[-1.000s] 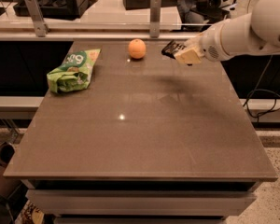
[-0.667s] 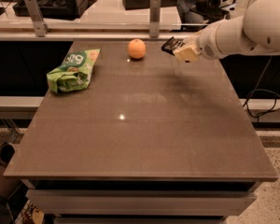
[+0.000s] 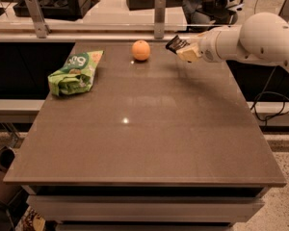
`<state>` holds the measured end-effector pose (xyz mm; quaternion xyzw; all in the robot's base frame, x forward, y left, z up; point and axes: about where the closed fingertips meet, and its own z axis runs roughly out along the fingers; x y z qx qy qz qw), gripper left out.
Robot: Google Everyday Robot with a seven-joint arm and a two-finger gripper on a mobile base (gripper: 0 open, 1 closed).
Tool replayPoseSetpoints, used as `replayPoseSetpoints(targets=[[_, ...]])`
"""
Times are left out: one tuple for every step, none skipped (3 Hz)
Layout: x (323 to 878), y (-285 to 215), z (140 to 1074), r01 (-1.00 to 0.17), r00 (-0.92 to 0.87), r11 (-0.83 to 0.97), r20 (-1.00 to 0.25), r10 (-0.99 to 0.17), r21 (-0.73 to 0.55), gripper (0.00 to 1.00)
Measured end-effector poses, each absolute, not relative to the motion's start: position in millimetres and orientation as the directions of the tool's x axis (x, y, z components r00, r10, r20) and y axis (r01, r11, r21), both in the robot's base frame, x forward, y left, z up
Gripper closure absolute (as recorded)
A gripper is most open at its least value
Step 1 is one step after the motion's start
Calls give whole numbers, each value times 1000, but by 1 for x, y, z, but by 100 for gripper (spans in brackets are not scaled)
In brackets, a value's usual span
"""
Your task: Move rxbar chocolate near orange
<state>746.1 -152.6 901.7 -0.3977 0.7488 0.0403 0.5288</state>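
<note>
The orange sits on the brown table near its far edge, a little left of the middle. My gripper comes in from the right on a white arm and is shut on the rxbar chocolate, a dark flat wrapper whose end sticks out to the left. The bar is held above the table, to the right of the orange and apart from it.
A green snack bag with white lettering lies at the table's far left. A metal rail with two upright posts runs behind the table. Cables hang at the right side.
My gripper with the rxbar chocolate has moved a little to the left, closer to the orange. The orange and the green bag have not moved.
</note>
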Motion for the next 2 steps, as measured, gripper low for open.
replayPoseSetpoints(targets=[[766, -150, 893, -630, -113, 687, -833, -542, -361, 100], [766, -148, 891, -633, -114, 686, -833, -542, -359, 82]])
